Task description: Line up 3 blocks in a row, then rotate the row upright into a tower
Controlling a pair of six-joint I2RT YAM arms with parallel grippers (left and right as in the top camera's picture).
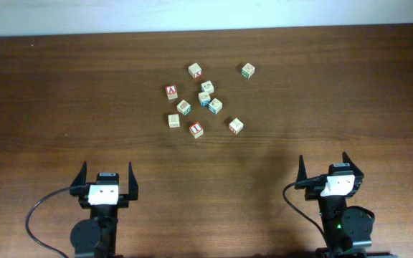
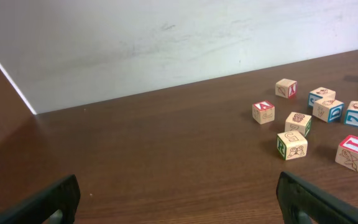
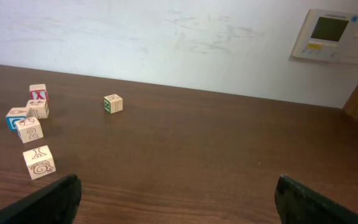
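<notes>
At the near edge of the surface [image 1: 49, 107], side by side and well apart:

- Left tool [image 1: 107, 166]: two dark fingers spread wide, nothing between them.
- Right tool [image 1: 323, 159]: the same, fingers wide apart and holding nothing.
- Arms: both folded back over their bases, tools level and pointing toward the far wall [image 2: 166, 43]. A black cable [image 1: 38, 215] loops out beside the left base.

Views compared:
- Overhead alone shows both arms and the whole spread of blocks [image 1: 204, 98]: ten pale cubes mid-surface, well ahead of both tools, lying between their two lines of aim.
- Left wrist shows only its own fingers [image 2: 48, 200] at the lower corners, low over the wood, with the cluster off to its right.
- Right wrist has the cluster at its left edge, partly cut off, and alone shows a wall panel [image 3: 331, 34] with a small display.

Blocks, item by item:
- Red-framed block [image 1: 196, 130]: on the cluster's near side.
- Blue-sided block [image 1: 204, 98]: in the cluster's middle, just beside its neighbours.
- Pale yellowish block [image 1: 174, 120]: on the near left.
- Green-lettered block [image 1: 247, 69]: set apart at the far right.

Only wood-grain surface lies between tools and cubes.
</notes>
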